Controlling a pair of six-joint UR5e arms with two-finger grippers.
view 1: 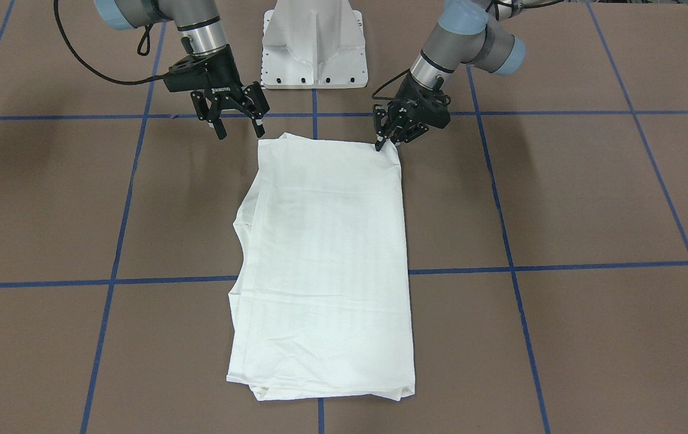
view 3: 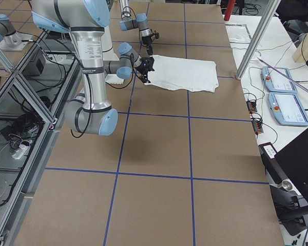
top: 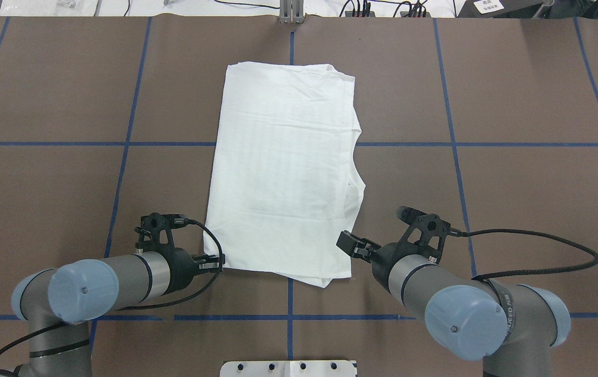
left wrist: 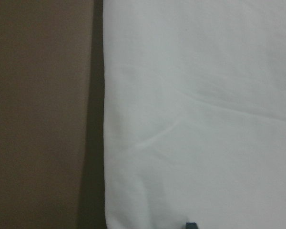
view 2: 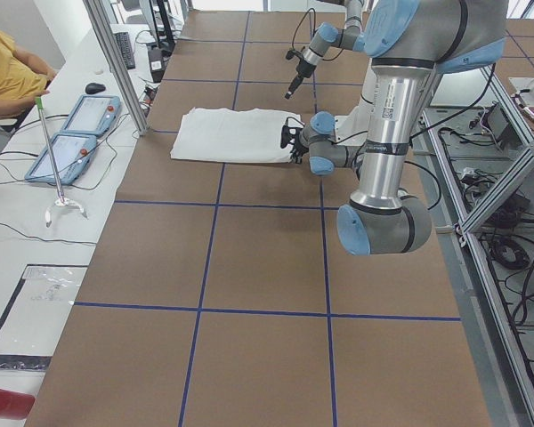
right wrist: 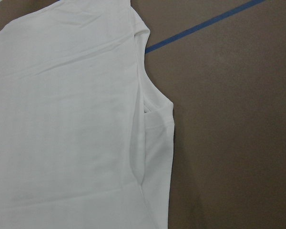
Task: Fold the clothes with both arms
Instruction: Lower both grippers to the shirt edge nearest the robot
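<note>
White T-shirt [view 1: 320,253] lies folded; left tool [view 1: 386,143] pinches its corner, right tool [view 1: 239,129] spread wide alongside.

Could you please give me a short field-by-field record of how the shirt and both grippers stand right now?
shirt: white, folded into a long rectangle, flat on the table, layers uneven along the robot's right edge
left gripper: low at the shirt's robot-side left corner, one fingertip on the cloth; whether it grips is unclear
right gripper: open, by the robot-side right corner, holding nothing
table: brown, with a grid of blue tape
</note>
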